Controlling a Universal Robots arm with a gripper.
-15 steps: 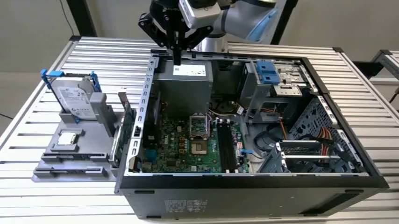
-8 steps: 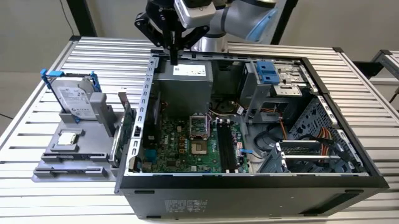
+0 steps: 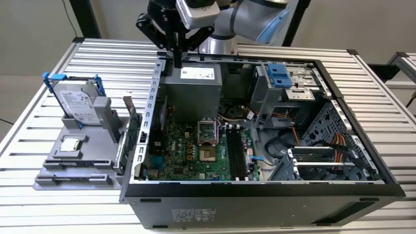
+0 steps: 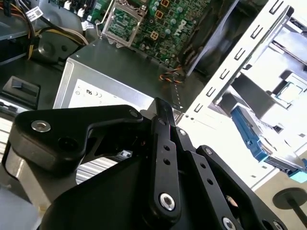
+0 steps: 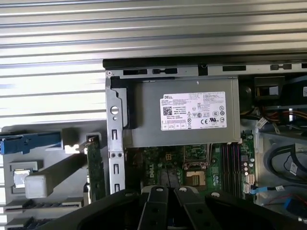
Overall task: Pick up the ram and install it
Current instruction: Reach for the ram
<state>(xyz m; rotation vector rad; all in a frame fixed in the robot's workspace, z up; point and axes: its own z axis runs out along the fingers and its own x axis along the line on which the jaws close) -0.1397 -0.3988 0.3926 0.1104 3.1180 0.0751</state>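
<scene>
black gripper (image 3: 177, 63) of mine hangs with its jaws pressed together, nothing visible between them, over the back corner of the open computer case (image 3: 156, 97), just above the grey power supply (image 3: 192, 97). i judge the height keeps me clear of its wall. where the ram lies i cannot tell from these views.

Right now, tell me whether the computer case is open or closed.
Open. The computer case lies with its upper side uncovered, so the motherboard and power supply are exposed in the exterior view.
</scene>
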